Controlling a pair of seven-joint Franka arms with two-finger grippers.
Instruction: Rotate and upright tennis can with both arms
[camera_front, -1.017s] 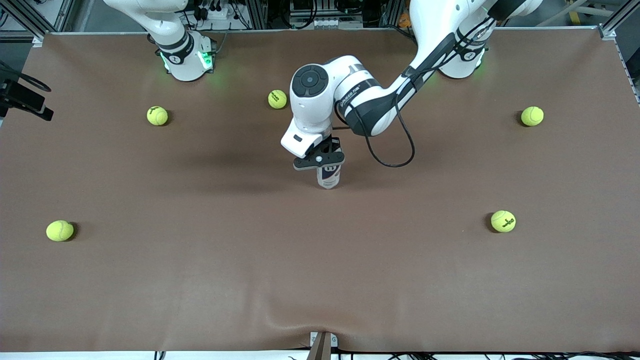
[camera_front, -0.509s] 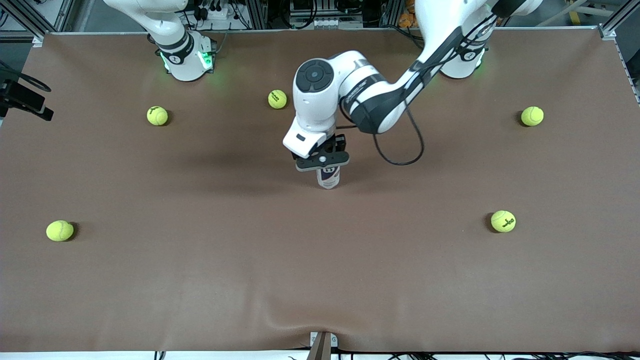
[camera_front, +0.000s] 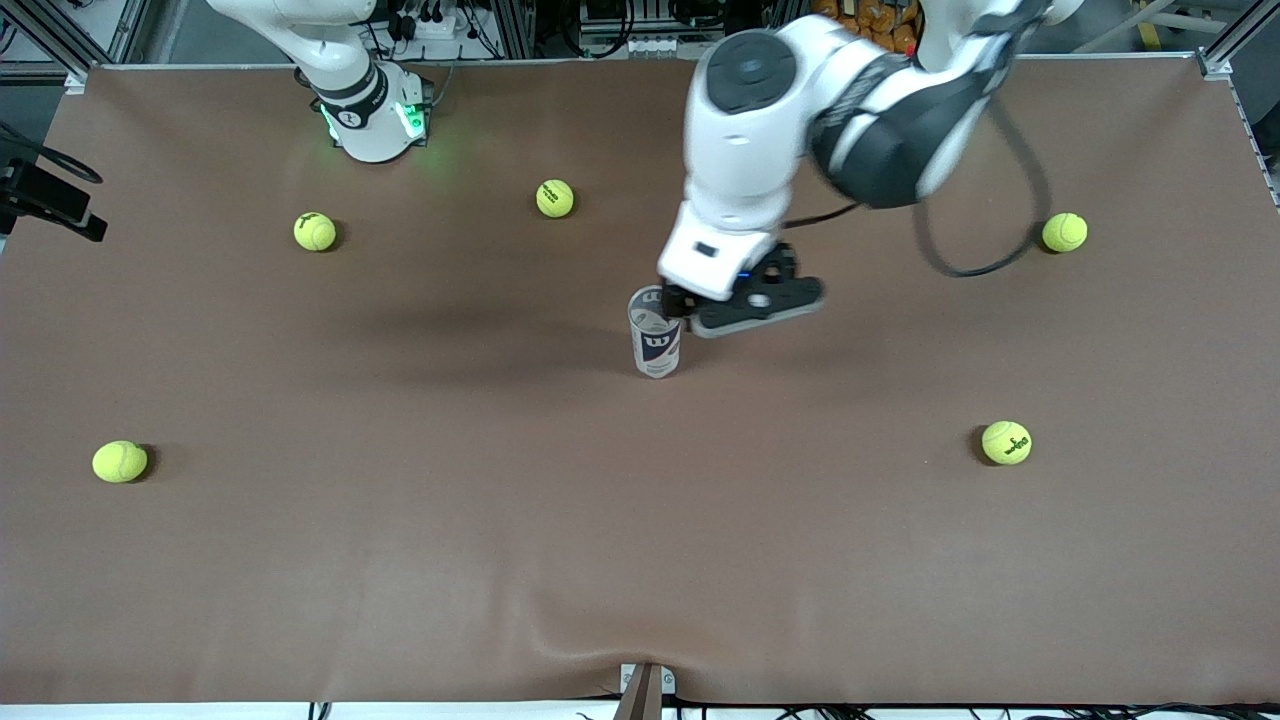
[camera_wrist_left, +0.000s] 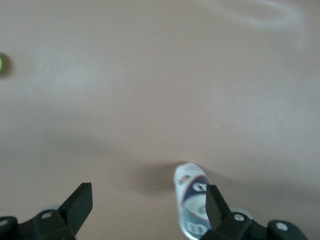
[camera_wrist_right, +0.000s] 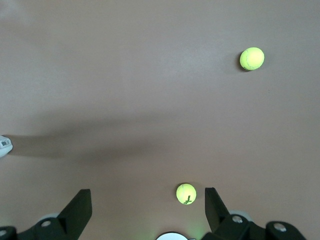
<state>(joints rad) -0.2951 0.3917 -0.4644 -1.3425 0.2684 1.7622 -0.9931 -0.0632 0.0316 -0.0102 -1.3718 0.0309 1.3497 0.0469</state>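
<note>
The tennis can (camera_front: 655, 342) stands upright in the middle of the brown table, clear with a silver-white and navy label and a white W. My left gripper (camera_front: 745, 303) is up in the air beside the can's top, toward the left arm's end, open and empty. In the left wrist view the can (camera_wrist_left: 192, 200) shows next to one finger, outside the open left gripper (camera_wrist_left: 148, 197). My right arm waits by its base; the right gripper (camera_wrist_right: 145, 210) is open and empty, high over the table. A sliver of the can (camera_wrist_right: 4, 146) shows at that view's edge.
Several yellow-green tennis balls lie scattered: one (camera_front: 555, 198) farther from the camera than the can, two (camera_front: 315, 231) (camera_front: 120, 461) toward the right arm's end, two (camera_front: 1064, 232) (camera_front: 1006, 442) toward the left arm's end. The right wrist view shows two balls (camera_wrist_right: 186, 193) (camera_wrist_right: 252, 58).
My left gripper has lifted off the can's top and swung up toward the left arm's end. The can stays upright in place. The right arm has not moved.
</note>
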